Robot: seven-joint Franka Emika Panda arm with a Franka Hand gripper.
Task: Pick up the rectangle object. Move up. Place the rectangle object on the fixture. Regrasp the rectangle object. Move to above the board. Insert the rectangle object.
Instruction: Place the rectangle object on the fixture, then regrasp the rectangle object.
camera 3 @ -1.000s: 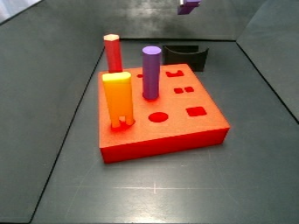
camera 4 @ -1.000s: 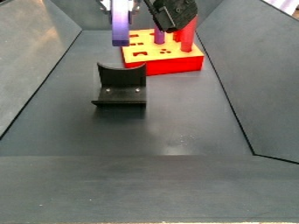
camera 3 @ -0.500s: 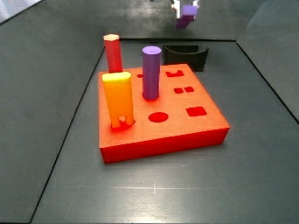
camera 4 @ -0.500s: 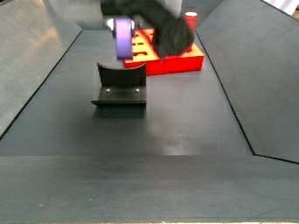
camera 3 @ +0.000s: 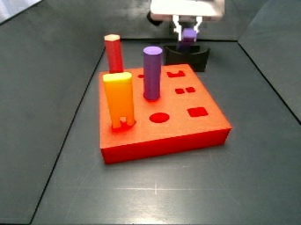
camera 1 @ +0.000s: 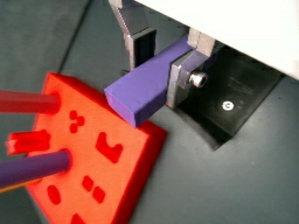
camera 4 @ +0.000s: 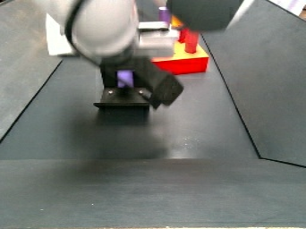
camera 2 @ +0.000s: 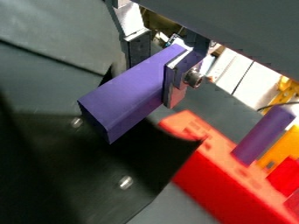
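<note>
Risk here, I'd say, is the rectangle object [camera 1: 149, 83] landing crooked on the fixture [camera 3: 188, 56]: if the gripper [camera 1: 162, 59] lets go off-centre over the notch, the bar could tip or slide off onto the floor, and the regrasp gets messy. Right now the silver fingers [camera 1: 187, 75] are pinching the bar around its middle, just above the fixture, behind the board [camera 3: 159, 112]. It's a short purple flat-sided block, sticking out beyond the pads.
</note>
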